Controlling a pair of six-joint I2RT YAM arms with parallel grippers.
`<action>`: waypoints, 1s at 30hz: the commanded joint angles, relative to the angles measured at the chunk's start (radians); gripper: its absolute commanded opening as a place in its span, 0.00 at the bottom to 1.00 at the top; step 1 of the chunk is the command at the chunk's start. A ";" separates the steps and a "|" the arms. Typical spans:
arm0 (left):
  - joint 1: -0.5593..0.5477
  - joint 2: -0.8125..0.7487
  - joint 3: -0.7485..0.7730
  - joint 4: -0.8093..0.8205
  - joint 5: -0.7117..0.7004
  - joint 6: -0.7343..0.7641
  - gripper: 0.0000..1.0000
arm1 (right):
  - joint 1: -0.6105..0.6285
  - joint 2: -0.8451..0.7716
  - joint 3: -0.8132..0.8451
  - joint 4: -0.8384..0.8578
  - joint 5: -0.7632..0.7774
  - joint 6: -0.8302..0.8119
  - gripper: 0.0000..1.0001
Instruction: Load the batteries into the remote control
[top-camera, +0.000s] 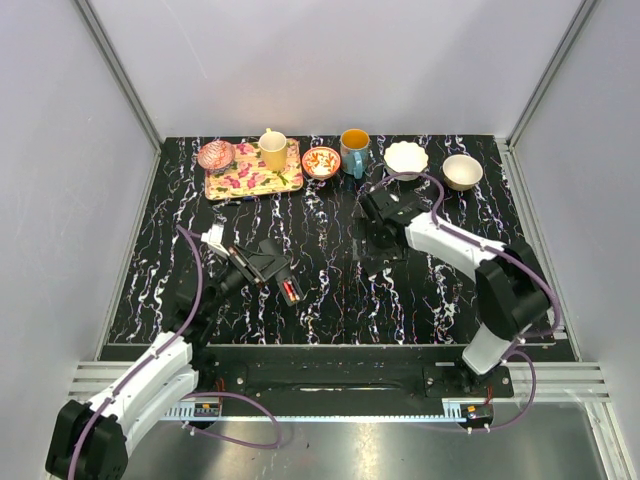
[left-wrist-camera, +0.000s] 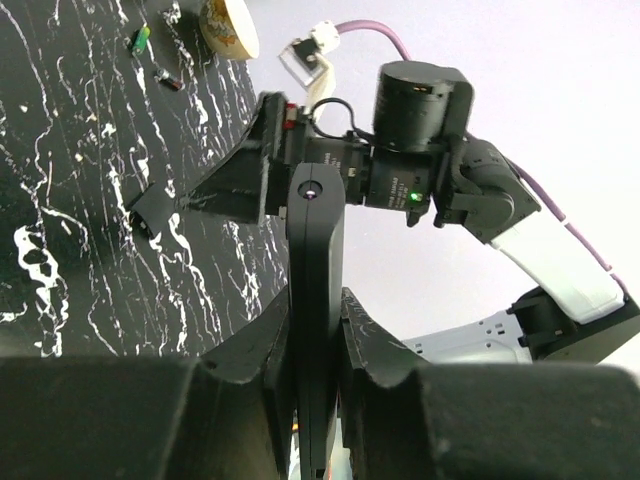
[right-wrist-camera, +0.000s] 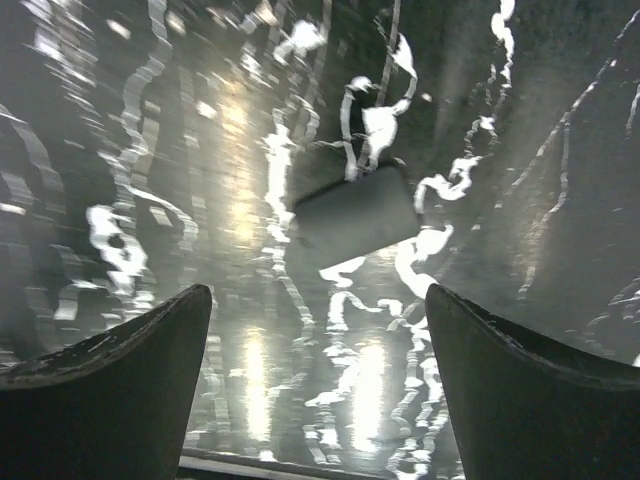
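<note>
Left gripper: clamped on the remote control, at the lower centre of the left wrist view.
Right gripper: fingers wide apart, holding nothing, over the marbled table.
Task item: the remote control sits between the left fingers, left of centre in the top view.
Dark flat piece: lies on the table at the centre of the right wrist view, beyond the spread fingers.

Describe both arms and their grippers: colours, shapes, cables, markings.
The left arm and right arm have white shells with black joints, and a purple cable runs along each. The left gripper and right gripper have black, wedge-shaped fingers. No markings are legible.
</note>
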 joint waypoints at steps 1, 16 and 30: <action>-0.002 0.001 -0.028 0.093 0.032 0.020 0.00 | 0.001 0.099 0.019 -0.120 0.033 -0.319 0.93; -0.003 0.016 -0.033 0.095 0.077 0.045 0.00 | 0.001 0.219 0.075 -0.088 0.042 -0.465 0.99; -0.003 0.041 -0.021 0.093 0.083 0.052 0.00 | -0.012 0.274 0.070 -0.002 -0.004 -0.491 0.87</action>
